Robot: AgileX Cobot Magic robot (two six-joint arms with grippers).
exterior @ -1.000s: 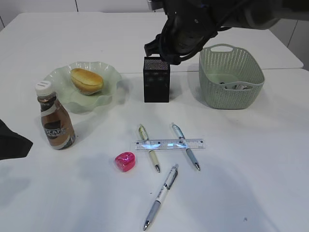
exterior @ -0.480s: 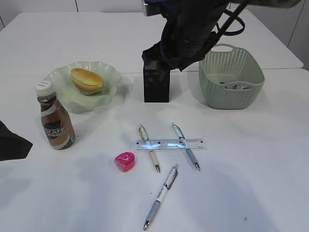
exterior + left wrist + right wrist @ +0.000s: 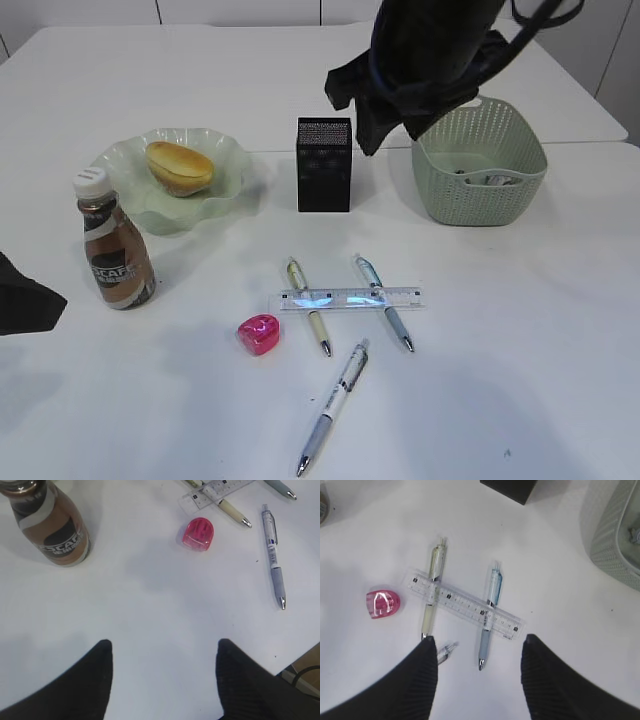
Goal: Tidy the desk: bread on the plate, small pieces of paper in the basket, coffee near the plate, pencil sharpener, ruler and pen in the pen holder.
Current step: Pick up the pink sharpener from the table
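The bread (image 3: 180, 166) lies on the wavy green plate (image 3: 232, 152), with the coffee (image 3: 115, 250) standing in front of it. The clear ruler (image 3: 352, 298) rests across two pens (image 3: 308, 305) (image 3: 385, 302); a third pen (image 3: 333, 408) lies nearer. A pink pencil sharpener (image 3: 259, 333) sits left of them. The black mesh pen holder (image 3: 324, 165) stands mid-desk and the basket (image 3: 440, 190) at its right holds paper (image 3: 490, 180). My right gripper (image 3: 478, 639) hangs open high above the ruler (image 3: 465, 604). My left gripper (image 3: 163, 642) is open over bare desk, near the coffee (image 3: 50, 525) and the sharpener (image 3: 198, 534).
The right arm (image 3: 420, 60) looms dark between pen holder and basket. The left arm shows only at the left edge (image 3: 25, 295). A seam in the white desk (image 3: 270, 152) runs behind the plate. The desk's front edge shows at the lower right of the left wrist view.
The right arm has swung right and upward, away from the pen holder, which now shows fully. The left gripper and the objects have not moved.
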